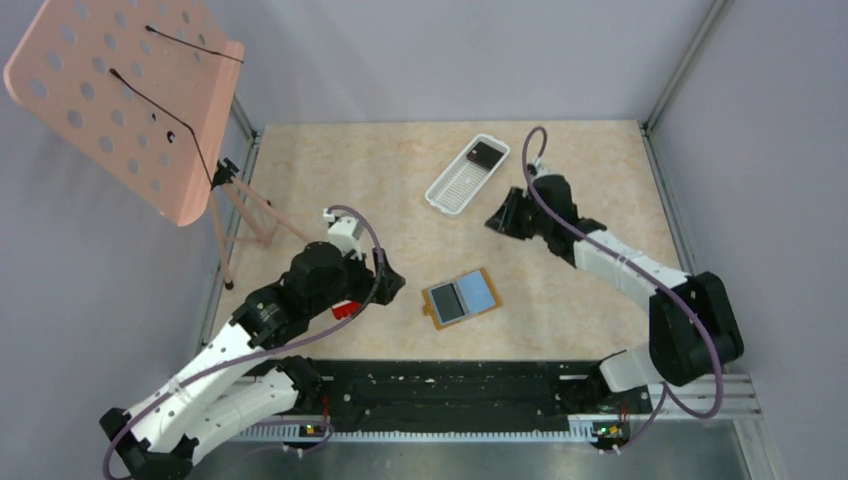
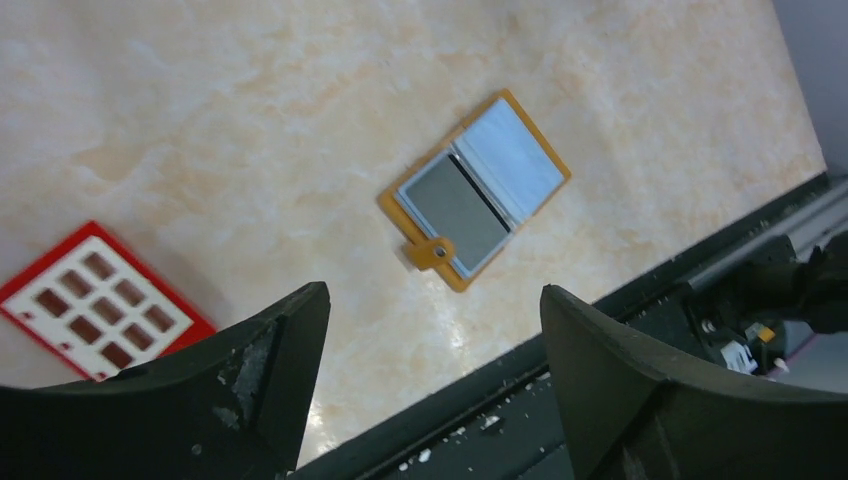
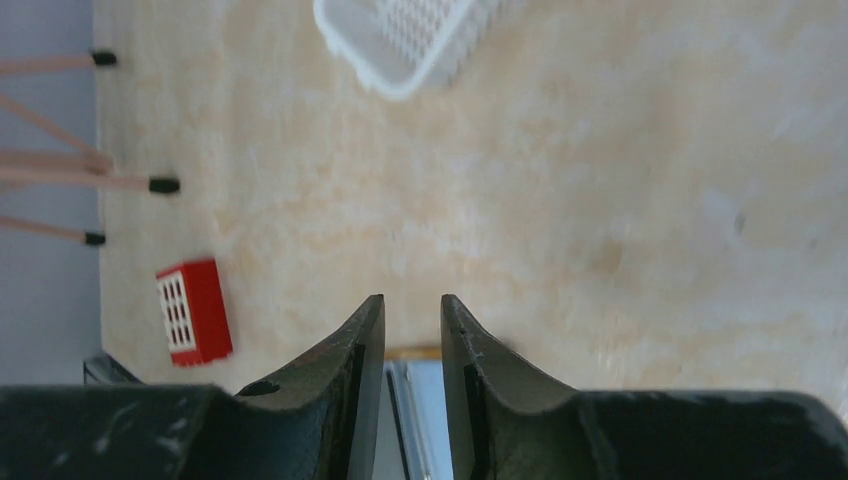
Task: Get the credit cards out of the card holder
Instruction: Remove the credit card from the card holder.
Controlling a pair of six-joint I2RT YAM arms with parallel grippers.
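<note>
Left tool (image 2: 432,300) gapes wide, empty; right tool (image 3: 412,305) barely parted, empty.

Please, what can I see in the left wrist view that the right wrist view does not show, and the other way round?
Only the left wrist view: the whole card holder, lying open, with its grey and pale blue inner panels. Only the right wrist view: a corner of the white tray and the thin pink legs of a stand. Both: the marbled table, the red piece with a grid pattern, and at least an edge of the holder.
</note>
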